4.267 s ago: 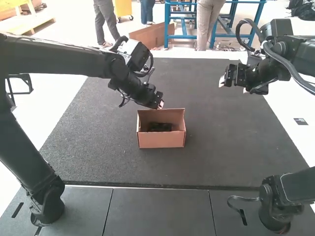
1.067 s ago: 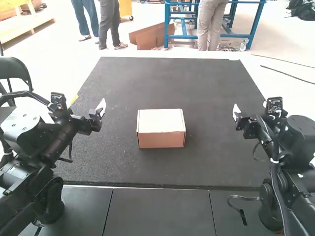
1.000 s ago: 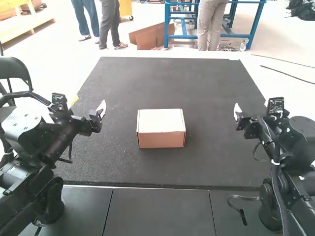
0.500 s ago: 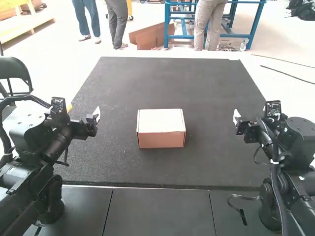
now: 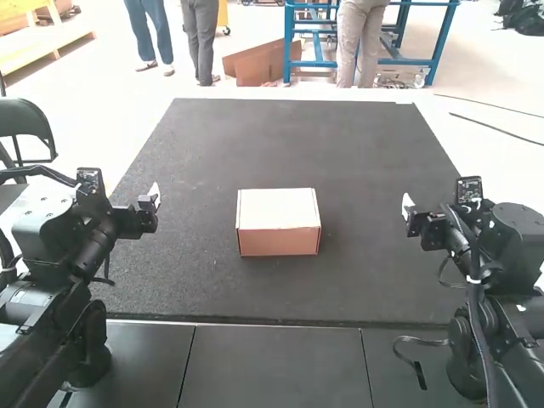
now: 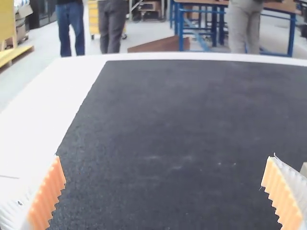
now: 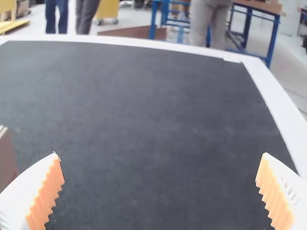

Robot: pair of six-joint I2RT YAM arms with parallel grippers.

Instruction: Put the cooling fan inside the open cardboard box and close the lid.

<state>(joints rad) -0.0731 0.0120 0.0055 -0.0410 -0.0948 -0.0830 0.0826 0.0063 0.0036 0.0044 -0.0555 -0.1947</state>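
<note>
- High view: the small brown cardboard box (image 5: 279, 221) is sitting at the middle of the black rectangular mat (image 5: 357, 153), with its lid lying flat and shut over the top.
- Judging by that flat lid, the cooling fan is resting inside, and the task is looking finished or very nearly so.
- The left gripper (image 5: 151, 197) is hanging at the box's 9 o'clock, well apart from it. In the left wrist view this gripper (image 6: 163, 163) is released, its orange ribbed pads (image 6: 45, 201) spread wide with nothing between them.
- The right gripper (image 5: 408, 208) is hanging at the box's 3 o'clock, also well apart. In the right wrist view this gripper (image 7: 159, 158) is likewise released and grasping nothing.
- The step in hand is looking like a parking of both arms. Doing it well is a matter of keeping each gripper out at its own side, so that nothing is brushing the lid or nudging the light box across the mat.
- If the lid is springing up at its free edge, a gentle press straight down from above is the safer fix. A push from the side is likely to slide the box.
- Around the mat, the white bench (image 6: 43, 120) is showing as a pale border.
- Nothing is standing between either gripper and the box.
</note>
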